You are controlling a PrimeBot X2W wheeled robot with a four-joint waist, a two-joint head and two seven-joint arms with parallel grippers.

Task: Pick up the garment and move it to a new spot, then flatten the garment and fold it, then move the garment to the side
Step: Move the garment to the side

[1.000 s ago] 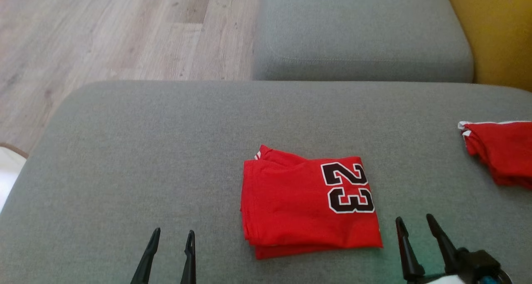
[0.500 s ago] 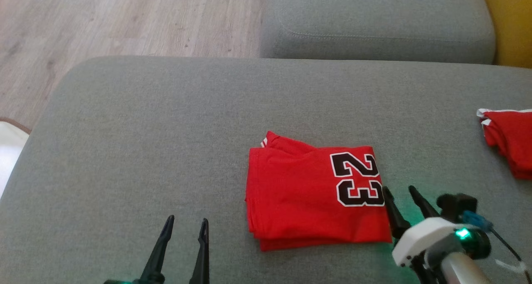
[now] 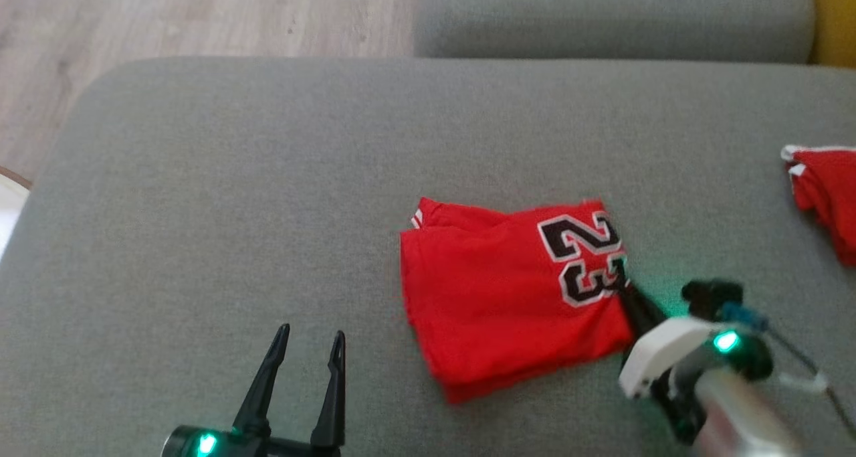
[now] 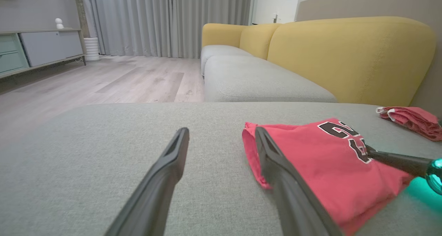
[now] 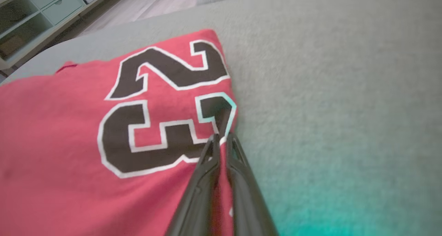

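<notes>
Jaws of right gripper (image 5: 221, 139) clamped on 3 o'clock edge of red garment (image 3: 501, 303), centre of grey cushion (image 3: 200, 209), left gripper (image 3: 311, 331) jaws apart at 7 o'clock, open room toward 9 o'clock, second cloth (image 3: 826, 196) cropped at 3 o'clock

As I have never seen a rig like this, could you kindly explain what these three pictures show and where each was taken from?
It is a wheeled robot with two arms. One picture looks down from its head; the other two come from cameras on the wrists, each looking along that arm's jaws. A folded red garment marked 23 lies on a grey cushion; a second red garment lies further right. The right jaws are shut on the folded red garment at its edge, beside the number. The left jaws stand open over the cushion, holding nothing.
</notes>
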